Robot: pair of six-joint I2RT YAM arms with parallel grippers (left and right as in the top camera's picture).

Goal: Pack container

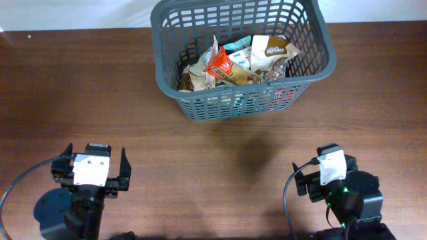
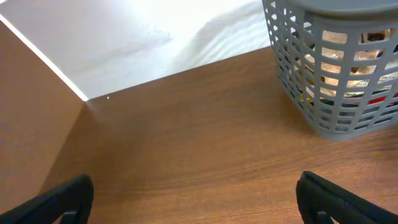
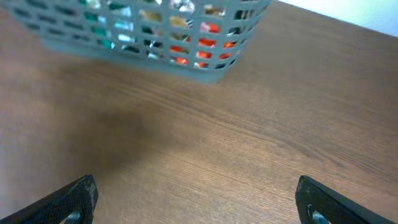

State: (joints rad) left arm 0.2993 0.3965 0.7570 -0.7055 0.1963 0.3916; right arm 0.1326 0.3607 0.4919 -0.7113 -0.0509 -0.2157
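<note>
The container [image 1: 313, 27], a dark grey lattice-sided basket, stands at the back middle of the wooden table. It holds several food packets, among them a red and orange one [image 1: 223, 67] and a white and brown one [image 1: 273, 50]. It also shows in the left wrist view [image 2: 336, 12] and the right wrist view [image 3: 68, 42]. My left gripper [image 1: 92, 162] is open and empty at the front left [image 2: 196, 199]. My right gripper [image 1: 325, 167] is open and empty at the front right [image 3: 196, 199]. Both are far from the container.
The brown wooden table [image 1: 200, 153] runs to a white surface beyond its back edge [image 2: 155, 37]. Black cables trail from both arms at the front edge.
</note>
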